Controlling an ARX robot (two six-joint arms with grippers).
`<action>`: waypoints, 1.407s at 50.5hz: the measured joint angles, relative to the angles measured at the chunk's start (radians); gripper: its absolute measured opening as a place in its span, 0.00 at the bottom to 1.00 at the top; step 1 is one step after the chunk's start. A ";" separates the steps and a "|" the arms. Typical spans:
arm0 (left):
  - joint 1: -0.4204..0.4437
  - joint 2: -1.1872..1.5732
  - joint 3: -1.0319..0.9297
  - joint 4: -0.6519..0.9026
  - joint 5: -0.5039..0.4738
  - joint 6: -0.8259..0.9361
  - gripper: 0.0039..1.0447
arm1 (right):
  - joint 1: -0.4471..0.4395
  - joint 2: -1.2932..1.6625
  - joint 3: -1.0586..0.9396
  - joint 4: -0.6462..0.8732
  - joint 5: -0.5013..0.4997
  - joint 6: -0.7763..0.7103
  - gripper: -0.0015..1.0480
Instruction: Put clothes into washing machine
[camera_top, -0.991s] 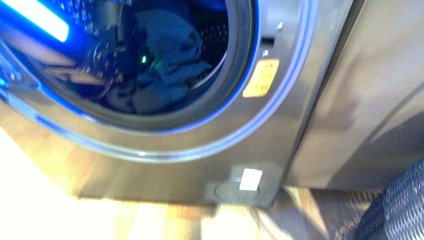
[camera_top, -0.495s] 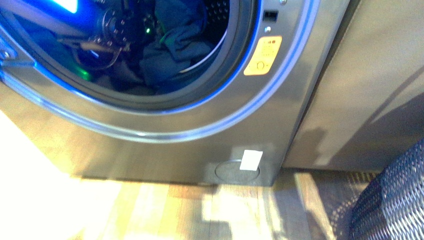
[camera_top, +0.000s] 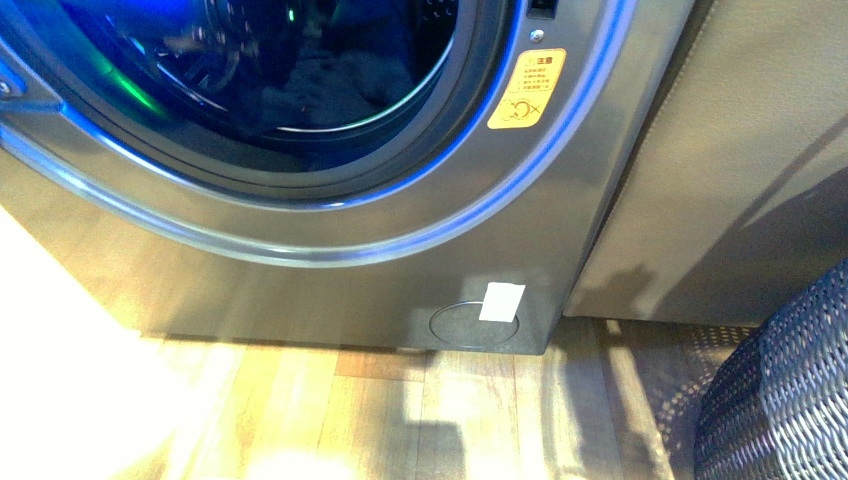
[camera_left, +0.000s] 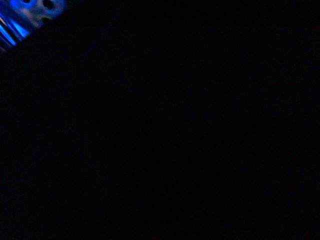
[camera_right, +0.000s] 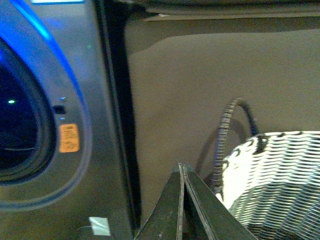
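Clothes (camera_top: 325, 80) lie inside the washing machine (camera_top: 300, 270) at eleven o'clock, likely done; right gripper (camera_right: 182, 172) pinched shut, empty (left gripper: cannot tell)

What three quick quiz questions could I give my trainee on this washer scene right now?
1. True or false: the right gripper is shut and holds nothing.
2. Where do the clothes lie? A: inside the washing machine drum. B: on the wooden floor. C: draped over the porthole rim.
3. Fill in: in the front view the woven basket stands to the ___ of the washing machine.
Key: 1 true; 2 A; 3 right.
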 joint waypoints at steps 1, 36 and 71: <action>0.000 0.000 0.004 -0.002 0.001 -0.010 0.13 | -0.010 -0.002 -0.002 0.000 0.002 0.000 0.02; -0.010 -0.121 -0.273 0.163 0.051 -0.143 0.13 | -0.027 -0.058 -0.065 0.003 -0.005 0.000 0.02; -0.013 -0.391 -0.806 0.306 0.058 -0.087 0.15 | -0.027 -0.058 -0.065 0.003 -0.005 0.000 0.02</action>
